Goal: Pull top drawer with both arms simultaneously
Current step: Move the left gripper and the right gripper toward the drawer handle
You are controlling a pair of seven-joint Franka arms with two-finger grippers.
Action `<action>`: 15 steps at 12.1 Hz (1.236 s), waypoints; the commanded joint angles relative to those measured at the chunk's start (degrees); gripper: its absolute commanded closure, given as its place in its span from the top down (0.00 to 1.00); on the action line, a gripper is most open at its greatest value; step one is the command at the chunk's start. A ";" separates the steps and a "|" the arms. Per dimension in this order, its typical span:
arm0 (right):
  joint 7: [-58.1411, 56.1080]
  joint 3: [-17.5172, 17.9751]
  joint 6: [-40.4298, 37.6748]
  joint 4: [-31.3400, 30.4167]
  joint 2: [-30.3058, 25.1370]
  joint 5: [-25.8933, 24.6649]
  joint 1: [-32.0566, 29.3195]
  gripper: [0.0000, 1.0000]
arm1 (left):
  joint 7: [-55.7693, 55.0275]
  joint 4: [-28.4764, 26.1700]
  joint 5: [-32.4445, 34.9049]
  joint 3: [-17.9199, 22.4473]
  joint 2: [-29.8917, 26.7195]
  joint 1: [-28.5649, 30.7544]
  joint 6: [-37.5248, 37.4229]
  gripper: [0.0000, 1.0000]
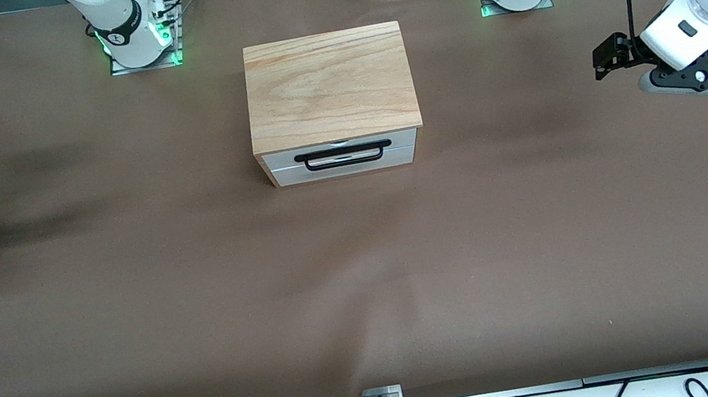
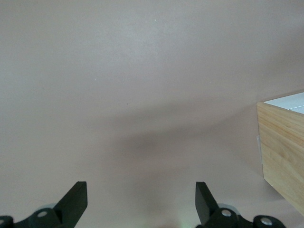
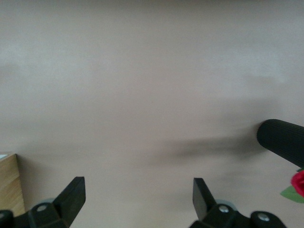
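**Brown table, drawer shut, both grippers wide**

Brown table [image 1: 127, 301] carries the cabinet [image 1: 328, 84] mid-table; its top drawer [image 1: 342, 149] sits closed. Left gripper [image 2: 141, 202] hangs spread near the left arm's end edge, right gripper [image 3: 138, 199] spread at the right arm's, both well apart from it.

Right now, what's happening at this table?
Nothing is being handled yet. A wooden cabinet sits mid-table with its top drawer shut, black handle untouched. The left tool hangs open over the bare table at its own end; the right tool, also open, hangs over the table's right-arm end.
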 commanded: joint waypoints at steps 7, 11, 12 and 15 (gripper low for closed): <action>-0.49 0.24 0.12 -0.03 9.24 12.02 5.46 1.00 | -2.27 -5.20 -5.08 -0.88 7.01 -1.63 13.00 1.00; -0.58 0.24 3.97 -0.29 15.47 33.04 6.07 1.00 | -3.06 -9.96 -8.43 -1.76 10.78 -3.39 24.18 1.00; -1.28 0.33 5.38 -0.38 17.14 37.87 6.94 1.00 | -3.06 -11.10 -9.22 -1.85 11.57 -3.91 26.46 1.00; -11.35 0.33 8.47 -0.99 23.47 55.87 8.96 1.00 | -2.63 -11.55 -15.71 -3.08 15.35 -4.36 30.61 1.00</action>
